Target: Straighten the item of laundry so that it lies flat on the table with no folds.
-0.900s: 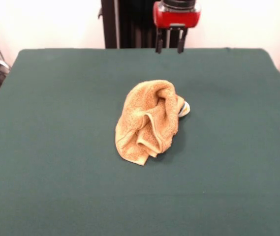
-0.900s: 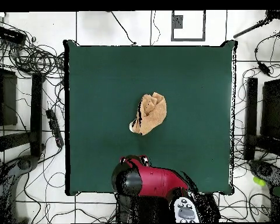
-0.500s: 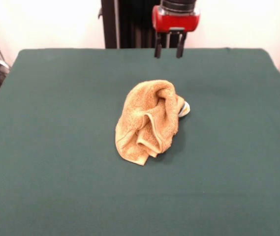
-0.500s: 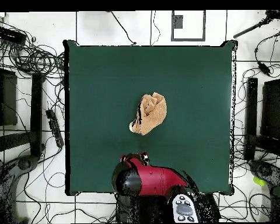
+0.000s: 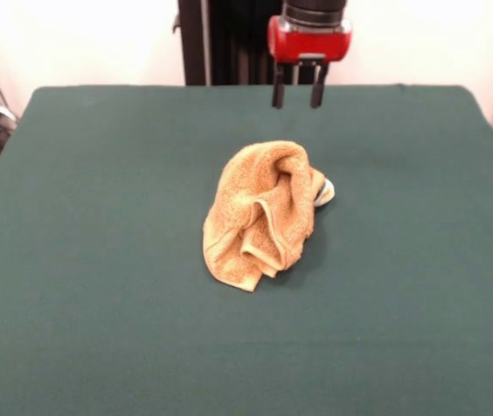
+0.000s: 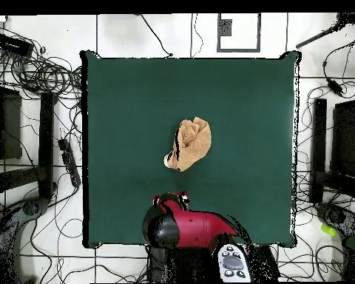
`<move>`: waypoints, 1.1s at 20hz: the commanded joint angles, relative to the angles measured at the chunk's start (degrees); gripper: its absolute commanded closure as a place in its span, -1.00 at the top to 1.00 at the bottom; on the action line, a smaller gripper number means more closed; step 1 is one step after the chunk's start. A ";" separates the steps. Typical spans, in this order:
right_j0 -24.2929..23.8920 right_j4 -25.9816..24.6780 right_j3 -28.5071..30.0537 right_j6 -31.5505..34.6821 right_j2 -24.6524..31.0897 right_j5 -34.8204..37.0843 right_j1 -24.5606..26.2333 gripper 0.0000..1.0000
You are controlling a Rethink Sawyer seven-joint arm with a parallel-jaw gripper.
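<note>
The golden-orange terry towel [image 5: 262, 212] lies crumpled and folded over itself near the middle of the dark green table [image 5: 99, 260]. A small white tag [image 5: 327, 192] pokes out at its right side. The towel also shows in the overhead view [image 6: 189, 143], bunched up on the table [image 6: 239, 103]. My gripper [image 5: 296, 97] hangs above the table's far edge, behind the towel and apart from it. Its two dark fingers are spread and hold nothing. In the overhead view the gripper [image 6: 173, 199] shows at the tip of the red arm, below the towel.
The black pedestal [image 5: 229, 39] stands behind the table's far edge. In the overhead view cables [image 6: 40, 70] and dark equipment [image 6: 336, 148] lie on the floor on both sides of the table.
The gripper has come down slightly and moved a little toward the towel. The towel has not moved.
</note>
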 commanded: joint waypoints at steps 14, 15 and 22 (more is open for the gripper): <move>0.90 -1.26 -3.82 7.73 1.33 -2.42 0.32 1.00; 1.03 -1.21 -3.78 7.79 1.27 -2.41 0.24 1.00; 1.04 -1.14 -3.92 7.77 1.24 -2.28 0.17 1.00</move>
